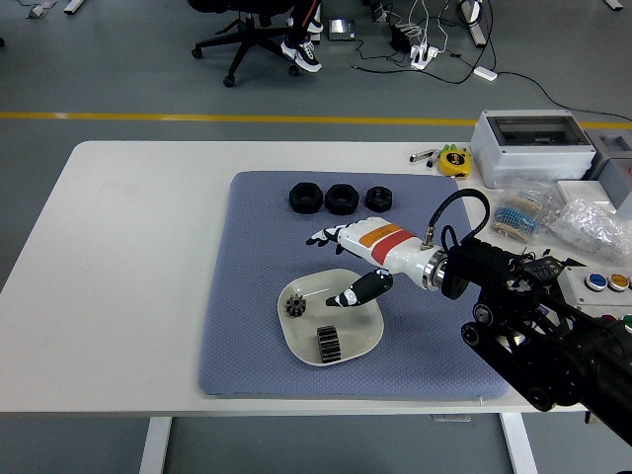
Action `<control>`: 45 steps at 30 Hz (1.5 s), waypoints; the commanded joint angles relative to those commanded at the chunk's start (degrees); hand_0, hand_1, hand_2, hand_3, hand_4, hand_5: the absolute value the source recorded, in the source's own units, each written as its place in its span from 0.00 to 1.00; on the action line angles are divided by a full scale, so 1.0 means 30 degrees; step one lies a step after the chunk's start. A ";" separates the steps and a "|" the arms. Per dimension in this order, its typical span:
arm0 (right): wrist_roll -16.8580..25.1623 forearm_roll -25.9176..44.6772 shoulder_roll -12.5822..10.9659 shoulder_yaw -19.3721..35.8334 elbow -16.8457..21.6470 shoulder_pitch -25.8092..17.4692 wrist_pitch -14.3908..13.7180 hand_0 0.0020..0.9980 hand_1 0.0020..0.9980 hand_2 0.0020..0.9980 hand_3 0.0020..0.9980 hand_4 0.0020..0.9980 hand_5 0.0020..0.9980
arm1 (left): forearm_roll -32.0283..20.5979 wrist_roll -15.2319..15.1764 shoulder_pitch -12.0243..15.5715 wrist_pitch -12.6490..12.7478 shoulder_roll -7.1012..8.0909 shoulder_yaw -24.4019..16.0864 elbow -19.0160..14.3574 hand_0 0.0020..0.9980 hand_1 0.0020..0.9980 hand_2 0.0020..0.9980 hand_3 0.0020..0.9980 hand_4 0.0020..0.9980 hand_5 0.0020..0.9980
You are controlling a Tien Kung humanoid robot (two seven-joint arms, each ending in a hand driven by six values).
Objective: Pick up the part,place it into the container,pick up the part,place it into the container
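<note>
A white dish point(360, 341) sits on the blue-grey mat point(247, 336). Two black gear parts lie in it: a small one point(294, 306) at its left and a wider one point(330, 344) at its front. Three black nut-like parts point(305, 198) point(342, 198) point(379, 198) stand in a row at the mat's far edge. My right hand point(334, 265) is open and empty above the dish's far right side, its fingers spread toward the left. My left arm is out of view.
A grey box point(533, 146), bags of small parts point(592, 222) and a button panel point(602, 286) crowd the table's right side. A yellow tape measure point(454, 161) and pens point(425, 155) lie behind the mat. The table's left half point(128, 257) is bare white surface.
</note>
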 joint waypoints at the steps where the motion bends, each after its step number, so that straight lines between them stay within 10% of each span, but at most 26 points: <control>1: -0.0005 0.0044 -0.0078 0.0156 0.0082 -0.0047 -0.0065 0.45 0.61 0.78 0.83 0.96 0.33 | 0.0071 0.0015 0.0009 0.0001 -0.0004 -0.0060 0.0000 0.70 0.66 0.70 0.57 0.66 0.59; 11: -0.0131 0.1677 -0.1805 0.3275 0.0876 -0.1243 -0.1437 0.45 0.61 0.75 0.79 0.93 0.36 | 0.0523 0.0092 0.0051 0.0012 -0.0037 -0.0482 0.0000 0.70 0.66 0.70 0.57 0.65 0.59; 20: 0.0696 0.8381 -0.1904 0.5140 -0.0201 -0.2643 -0.4441 0.34 0.46 0.63 0.62 0.89 0.41 | 0.0399 0.0044 -0.0107 -0.0029 -0.0050 -0.0269 0.0000 0.70 0.66 0.70 0.57 0.65 0.59; 21: 0.0719 0.9024 -0.1939 0.5195 -0.0093 -0.2817 -0.4616 0.39 0.56 0.73 0.69 0.99 0.64 | 0.0344 0.0027 -0.0128 -0.0028 -0.0051 -0.0240 0.0000 0.70 0.66 0.70 0.57 0.65 0.59; 22: 0.0733 0.9893 -0.1986 0.5270 0.0105 -0.3060 -0.4800 0.39 0.56 0.73 0.69 0.99 0.64 | 0.0307 0.0015 -0.0154 -0.0021 -0.0059 -0.0235 0.0000 0.70 0.66 0.70 0.57 0.65 0.59; 26: 0.0469 1.3121 -0.2065 0.5805 0.1125 -0.3978 -0.4707 0.39 0.56 0.73 0.69 0.99 0.64 | 0.0224 0.0007 -0.0248 -0.0002 -0.0094 -0.0174 0.0000 0.70 0.66 0.70 0.57 0.65 0.59; 27: 0.0354 1.3866 -0.2089 0.6017 0.1419 -0.4228 -0.4562 0.65 0.72 0.85 0.85 1.00 0.78 | 0.0257 0.0020 -0.0270 -0.0001 -0.0103 -0.0172 0.0000 0.70 0.66 0.69 0.57 0.65 0.59; 32: 0.0309 1.7838 -0.2285 0.7216 0.2882 -0.5528 -0.4229 0.65 0.72 0.85 0.85 1.00 0.78 | 0.0579 0.0049 -0.0354 0.0000 -0.0170 -0.0347 0.0000 0.70 0.66 0.69 0.57 0.65 0.59; 33: 0.0305 1.8707 -0.2356 0.7490 0.3167 -0.5827 -0.4156 0.81 0.81 0.88 0.88 1.00 0.87 | 0.0678 0.0056 -0.0382 -0.0002 -0.0179 -0.0413 0.0000 0.70 0.66 0.69 0.57 0.65 0.59; 45: -0.0105 2.4061 -0.2890 0.9860 0.5119 -0.8558 -0.2928 0.83 0.81 0.88 0.89 1.00 0.91 | 0.0965 0.0033 -0.0436 -0.0051 -0.0264 -0.0462 0.0000 0.70 0.66 0.69 0.57 0.64 0.59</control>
